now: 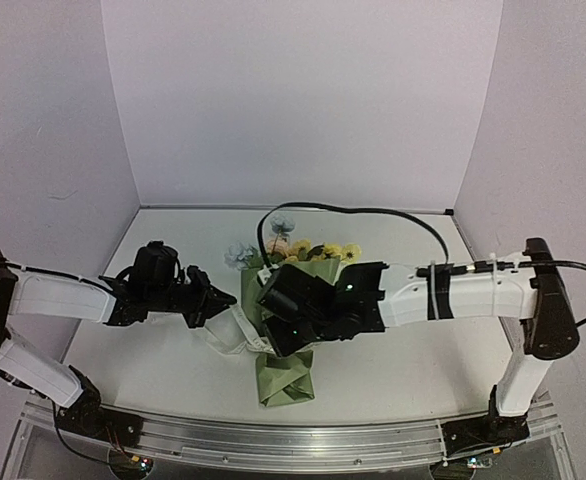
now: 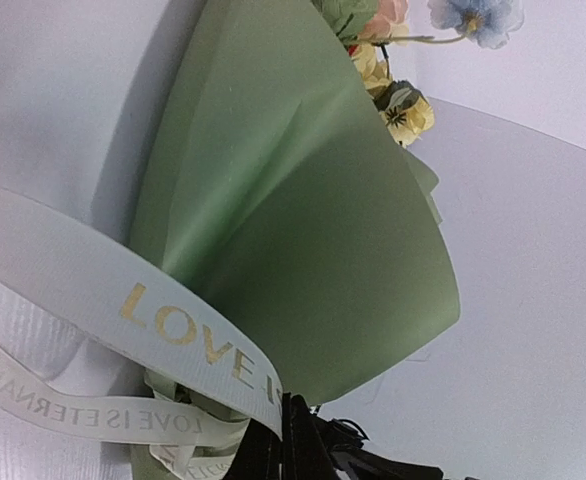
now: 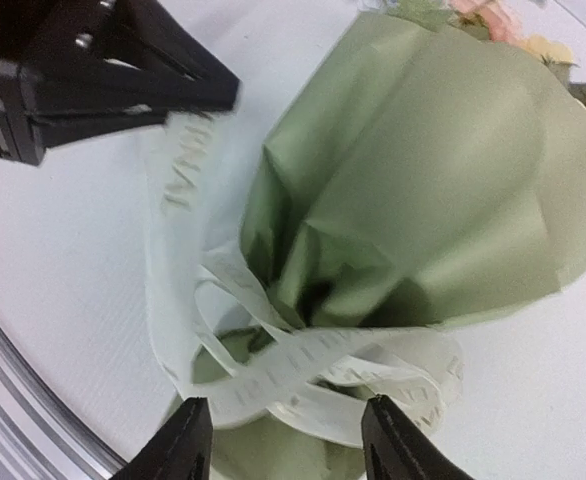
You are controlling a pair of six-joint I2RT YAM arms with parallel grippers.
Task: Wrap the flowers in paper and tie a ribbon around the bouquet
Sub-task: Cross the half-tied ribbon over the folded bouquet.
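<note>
Left gripper (image 1: 228, 299) reaches right, pinching the ribbon (image 2: 173, 325); right gripper (image 3: 288, 440) hangs over the bouquet (image 3: 423, 180), fingers apart.

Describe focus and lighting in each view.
Top external: even, soft light, only faint shadows. Left wrist: gold lettering on the cream-white ribbon crisp. Right wrist: ribbon smeared at upper left, olive-green paper cone fairly sharp.

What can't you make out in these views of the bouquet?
Top view: ribbon around the bouquet waist, under the right gripper.
Right wrist view: whether the ribbon is knotted, loops overlap; flowers cut by top edge.
Left wrist view: ribbon ends, cut by left edge.
</note>
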